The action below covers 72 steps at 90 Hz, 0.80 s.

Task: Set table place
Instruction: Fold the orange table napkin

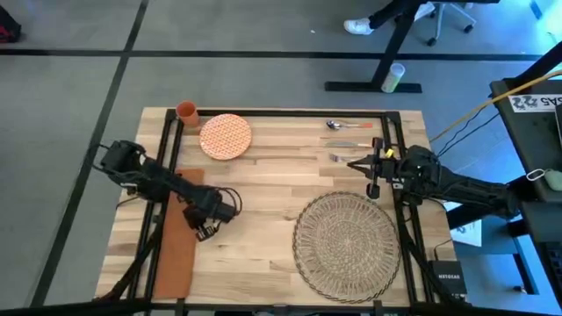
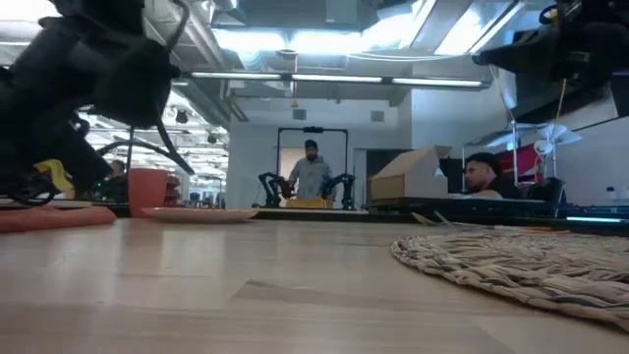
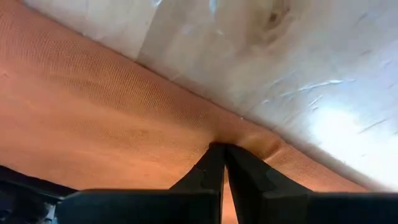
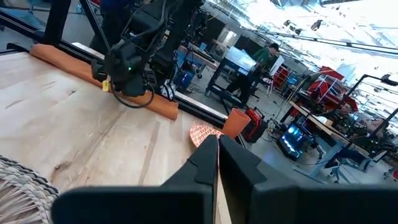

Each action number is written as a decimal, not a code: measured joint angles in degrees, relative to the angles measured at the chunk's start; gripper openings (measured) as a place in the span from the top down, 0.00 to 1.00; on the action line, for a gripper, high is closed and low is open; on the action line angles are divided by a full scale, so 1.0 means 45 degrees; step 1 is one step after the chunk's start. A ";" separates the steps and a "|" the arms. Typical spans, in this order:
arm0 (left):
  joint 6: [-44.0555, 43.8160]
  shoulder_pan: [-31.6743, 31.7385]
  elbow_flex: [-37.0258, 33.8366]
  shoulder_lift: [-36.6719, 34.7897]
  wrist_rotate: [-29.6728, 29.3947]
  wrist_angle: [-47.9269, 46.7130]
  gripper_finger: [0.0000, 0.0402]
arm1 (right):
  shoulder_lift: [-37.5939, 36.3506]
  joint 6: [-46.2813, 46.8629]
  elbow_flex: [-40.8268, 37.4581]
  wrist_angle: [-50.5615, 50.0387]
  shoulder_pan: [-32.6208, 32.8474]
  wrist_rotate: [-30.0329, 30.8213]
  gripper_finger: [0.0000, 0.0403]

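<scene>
- Around your workspace you have a grey floor crossed by dark straight lines.
- Beyond the far edge you can see the black T-shaped foot of a desk, with a pale cylindrical cup lying beside it on the floor.
- Behind it, the white star base of a wheeled office chair shows.
- Looking level across, you get long bright ceiling light strips and a person in a grey top standing at a black frame.
- A tan cardboard box sits to the right.
</scene>
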 joint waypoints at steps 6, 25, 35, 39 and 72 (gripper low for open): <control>0.0380 0.0320 0.0251 -0.0001 -0.0428 0.0204 1.00 | 0.0000 0.0001 0.0000 0.0021 0.0000 0.0000 1.00; 0.0909 0.0910 0.1038 -0.0021 -0.1910 0.1573 1.00 | 0.0000 0.0005 0.0000 0.0007 0.0000 0.0000 1.00; 0.1120 0.1159 0.1238 -0.0021 -0.2403 0.2941 1.00 | 0.0000 0.0000 0.0000 -0.0007 0.0000 0.0000 1.00; 0.1200 0.1269 0.1276 -0.0015 -0.2512 0.3812 1.00 | 0.0000 0.0000 0.0000 -0.0007 0.0000 -0.0005 1.00; 0.4305 0.2675 0.2184 0.0057 -0.4092 0.6037 1.00 | -0.0004 -0.0289 0.0000 0.0079 0.0000 -0.0001 1.00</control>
